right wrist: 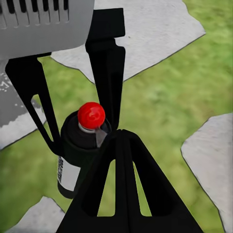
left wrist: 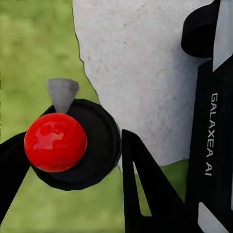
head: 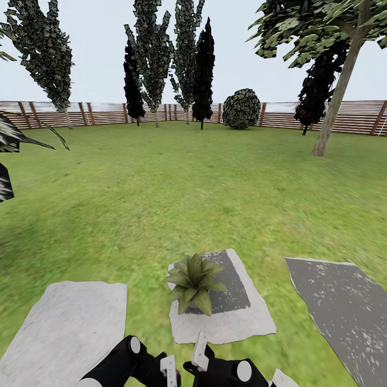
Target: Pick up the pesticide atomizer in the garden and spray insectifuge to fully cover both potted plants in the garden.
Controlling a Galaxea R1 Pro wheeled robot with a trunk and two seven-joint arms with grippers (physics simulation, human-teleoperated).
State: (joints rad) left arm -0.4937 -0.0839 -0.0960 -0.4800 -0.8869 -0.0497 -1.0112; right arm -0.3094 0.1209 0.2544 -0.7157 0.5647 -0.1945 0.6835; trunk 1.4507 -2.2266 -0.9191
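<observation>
My left gripper [left wrist: 73, 160] is clamped on the pesticide atomizer [left wrist: 73, 145], red cap [right wrist: 91, 115] up, black bottle [right wrist: 73, 160] between the fingers, hanging over lawn [head: 215, 188] beside a grey stepping stone [left wrist: 145, 63]. Right gripper [right wrist: 121, 145] sits just beside it; can't tell its jaw state. 1 potted plant [head: 193, 282] sits on the stone slab [head: 231, 317] ahead.

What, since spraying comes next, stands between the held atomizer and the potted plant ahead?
Nothing visible: the pesticide atomizer sits in the left pincer, and only bare stepping stone and grass lie before the potted plant.
</observation>
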